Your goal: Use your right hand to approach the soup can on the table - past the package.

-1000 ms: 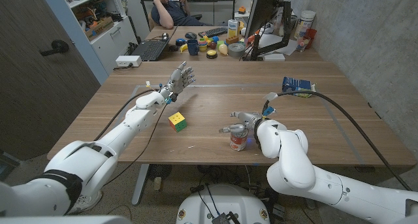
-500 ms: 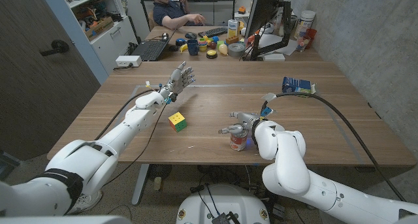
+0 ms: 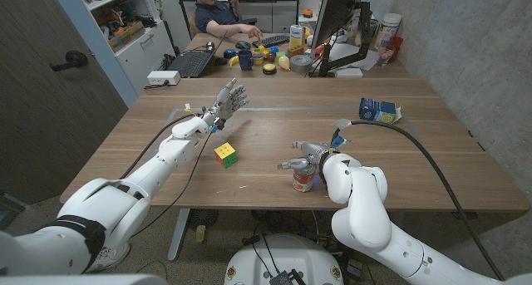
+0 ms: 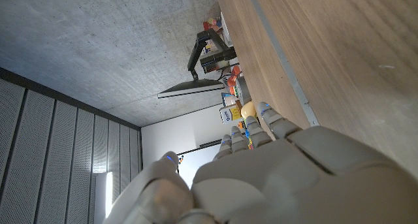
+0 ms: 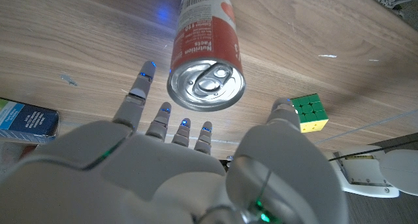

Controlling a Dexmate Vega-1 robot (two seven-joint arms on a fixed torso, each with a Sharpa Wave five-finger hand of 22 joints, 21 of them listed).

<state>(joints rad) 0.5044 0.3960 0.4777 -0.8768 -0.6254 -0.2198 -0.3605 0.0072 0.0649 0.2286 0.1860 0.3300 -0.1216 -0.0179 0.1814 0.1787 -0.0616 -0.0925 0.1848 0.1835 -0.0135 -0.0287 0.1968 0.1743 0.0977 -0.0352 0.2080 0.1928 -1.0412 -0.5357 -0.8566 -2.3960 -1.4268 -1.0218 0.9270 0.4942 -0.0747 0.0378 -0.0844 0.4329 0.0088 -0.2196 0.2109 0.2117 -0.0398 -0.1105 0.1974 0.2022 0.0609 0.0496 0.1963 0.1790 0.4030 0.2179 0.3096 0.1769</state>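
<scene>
The soup can stands upright near the table's front edge, red and white with a silver lid. My right hand hovers just over and behind it, fingers spread, holding nothing. In the right wrist view the hand is close above the lid, thumb on one side and fingers on the other, apart from the can. The blue package lies farther back on the right and also appears as package. My left hand is raised over the far left of the table, fingers apart and empty.
A colour cube sits left of the can, also seen as cube. My right arm's black cable arcs over the table's right side. A second desk behind carries a monitor, laptop and clutter; a person sits there.
My right hand has stayed in place over the can. The left arm and the objects have stayed still. The person behind has moved an arm.
</scene>
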